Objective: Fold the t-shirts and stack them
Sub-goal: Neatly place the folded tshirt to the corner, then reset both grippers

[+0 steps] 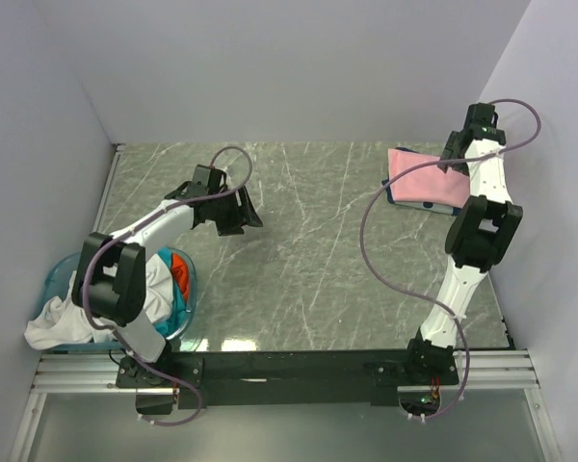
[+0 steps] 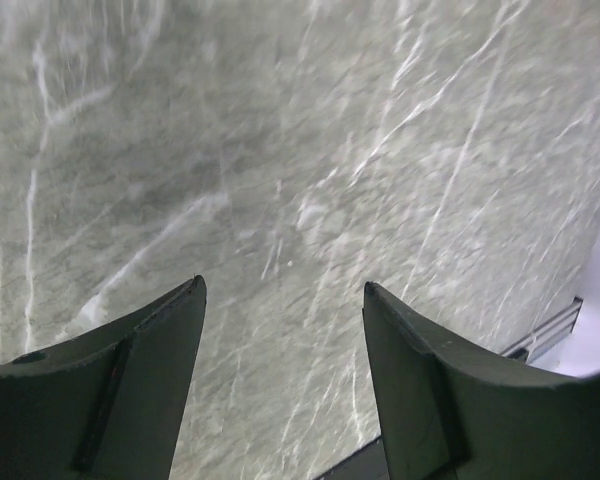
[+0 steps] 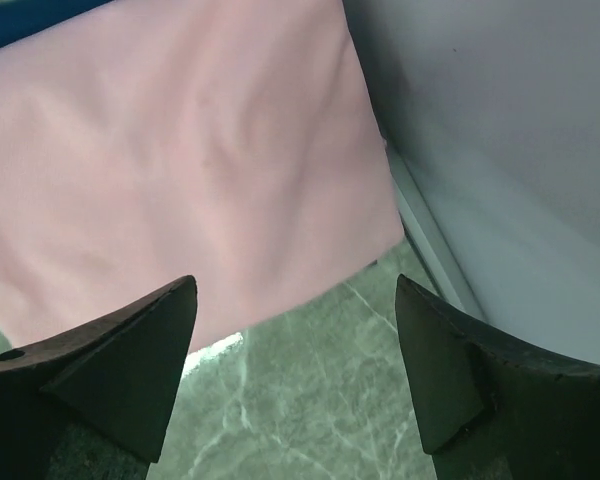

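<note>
The basket [image 1: 56,279] sits at the near left edge of the counter [image 1: 318,250], heaped with crumpled t-shirts. A white shirt [image 1: 53,327] spills over the basket's near rim, and an orange shirt [image 1: 179,270] shows at the basket's right side.

Well apart from the basket, at the opposite end of the counter and farther back, a pink shirt [image 1: 419,181] lies folded flat against the wall [image 3: 500,150]. In the right wrist view a strip of dark blue cloth [image 3: 30,15] shows at the pink shirt's far edge.

The right gripper [image 1: 451,159] hangs over the pink shirt, on the side away from the basket. Its jaws are spread wide with nothing between them; only the shirt's edge and bare counter show below.

The left gripper [image 1: 243,217] hovers just beyond the basket, toward the middle of the counter. Its jaws are also spread and empty over bare counter.
</note>
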Available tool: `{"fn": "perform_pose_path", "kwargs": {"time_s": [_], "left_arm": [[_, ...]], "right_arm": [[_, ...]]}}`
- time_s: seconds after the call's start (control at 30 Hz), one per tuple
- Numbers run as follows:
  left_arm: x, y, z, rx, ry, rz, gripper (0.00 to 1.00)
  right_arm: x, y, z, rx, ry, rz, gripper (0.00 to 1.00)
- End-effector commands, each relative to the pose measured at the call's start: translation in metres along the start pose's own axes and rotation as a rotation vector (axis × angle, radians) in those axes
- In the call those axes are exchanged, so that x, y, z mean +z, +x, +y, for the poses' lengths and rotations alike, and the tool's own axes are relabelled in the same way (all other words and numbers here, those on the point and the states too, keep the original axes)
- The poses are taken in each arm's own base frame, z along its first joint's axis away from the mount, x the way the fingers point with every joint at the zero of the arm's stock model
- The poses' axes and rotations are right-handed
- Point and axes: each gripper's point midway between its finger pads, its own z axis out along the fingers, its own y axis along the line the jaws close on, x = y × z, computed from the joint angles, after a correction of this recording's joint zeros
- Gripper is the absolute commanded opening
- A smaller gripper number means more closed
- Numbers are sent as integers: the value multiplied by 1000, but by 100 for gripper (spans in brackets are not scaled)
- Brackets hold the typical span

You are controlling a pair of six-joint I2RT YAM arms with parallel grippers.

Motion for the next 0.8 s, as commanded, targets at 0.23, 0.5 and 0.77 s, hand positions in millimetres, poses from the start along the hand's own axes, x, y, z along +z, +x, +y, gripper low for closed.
{"fn": "perform_pose_path", "kwargs": {"time_s": [0.23,0.5,0.77], "left_arm": [[-48,-40,-38,71,82,-258,70],[-88,-49,-43,84,59,-427,71],[-115,-35,-34,53,-6,-553,71]], "right_arm": [[-133,-30,36,17,-162,-325,88],[-199,54,109,-56,-405,-311,88],[-248,166,147,-75,-645,-235,87]]}}
